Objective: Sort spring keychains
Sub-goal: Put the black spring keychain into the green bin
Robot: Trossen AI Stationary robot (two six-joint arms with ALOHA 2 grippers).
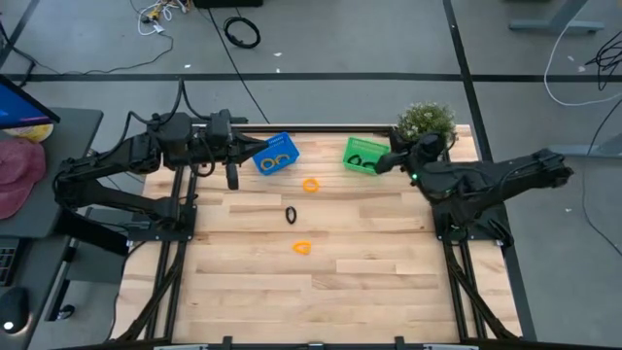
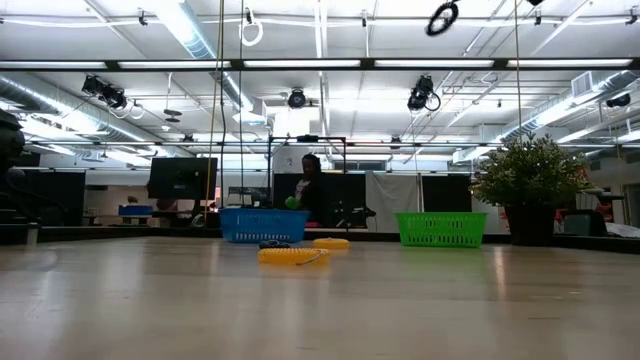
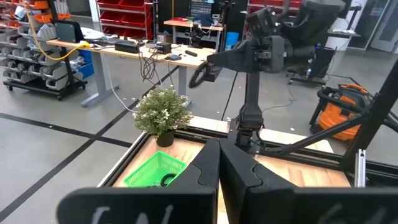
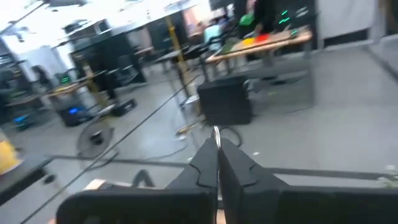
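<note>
Mid-sort, black keychain picked up. Left gripper [image 1: 233, 180] fingers pressed together, empty, raised near blue basket [image 1: 277, 154]. Right gripper [image 1: 381, 165] also fully closed, holding black keychain by its metal ring, raised by green basket [image 1: 362, 155], near plant [image 1: 426, 121].

Orange keychains already in blue basket, two black ones in green. On table [image 1: 321, 282]: orange keychain [image 1: 310, 185] just in front of baskets, black keychain [image 1: 291, 215] mid-table, second orange [image 1: 302, 248] nearer front.

Next, prob: carry held black keychain to green basket, open fingers.
</note>
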